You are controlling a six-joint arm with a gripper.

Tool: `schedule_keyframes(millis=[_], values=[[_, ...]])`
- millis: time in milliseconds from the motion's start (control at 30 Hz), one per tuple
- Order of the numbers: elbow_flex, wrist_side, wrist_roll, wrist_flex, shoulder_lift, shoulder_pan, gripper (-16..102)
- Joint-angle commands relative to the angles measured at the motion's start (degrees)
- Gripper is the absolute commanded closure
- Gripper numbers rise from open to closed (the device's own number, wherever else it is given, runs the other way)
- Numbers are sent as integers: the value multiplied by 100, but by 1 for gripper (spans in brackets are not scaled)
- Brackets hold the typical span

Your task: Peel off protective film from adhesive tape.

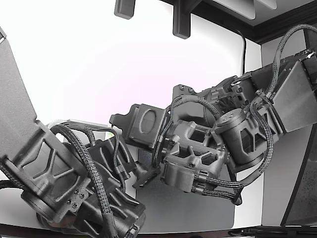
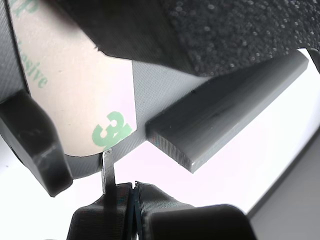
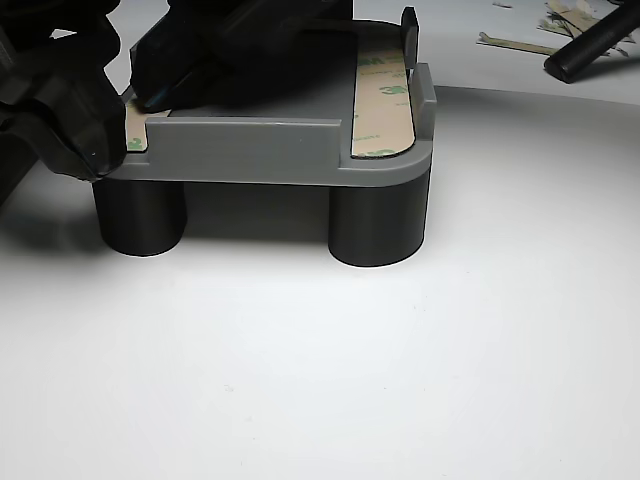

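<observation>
Looking down the wrist view, the claw (image 2: pixel 131 202) has its two dark tips pressed tight together at the edge of the grey fixture (image 2: pixel 160 95), with a thin grey blade of the left tip standing up beside their closed gap. That blade runs up to the rounded end of the tan protective film (image 2: pixel 80 95), the liner with the green 3M print, but the claw is closed on no film. The liner lies flat on the fixture's surface, its printed end just above the pinch point. A thick grey bar (image 2: pixel 225 110) of the fixture crosses beside it, and a dark foam-like pad (image 2: pixel 240 30) fills the space above.

From the other view, the fixture (image 3: pixel 290 145) sits as a grey tray on dark cylindrical legs (image 3: pixel 378 225) on the white counter (image 3: pixel 330 370). A second tan strip (image 3: pixel 382 105) lies along the tray's side on that view's right, flat and untouched. On that view's left, black arm parts (image 3: pixel 60 100) crowd over the tray's corner, where a small patch of tan film (image 3: pixel 135 125) peeks out. Loose scraps of peeled liner (image 3: pixel 520 44) lie on the counter far behind, near a black rod (image 3: pixel 595 45).

In the exterior view, two dark arms (image 1: pixel 198 144) meet over the work, hiding the fixture itself.
</observation>
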Motion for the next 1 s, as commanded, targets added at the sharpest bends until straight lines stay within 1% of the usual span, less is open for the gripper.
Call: schedule_keyframes(millis=[0,967], values=[[-185,26,0,-9,88,-44,97],[-255,35,70,26,62,18,97]])
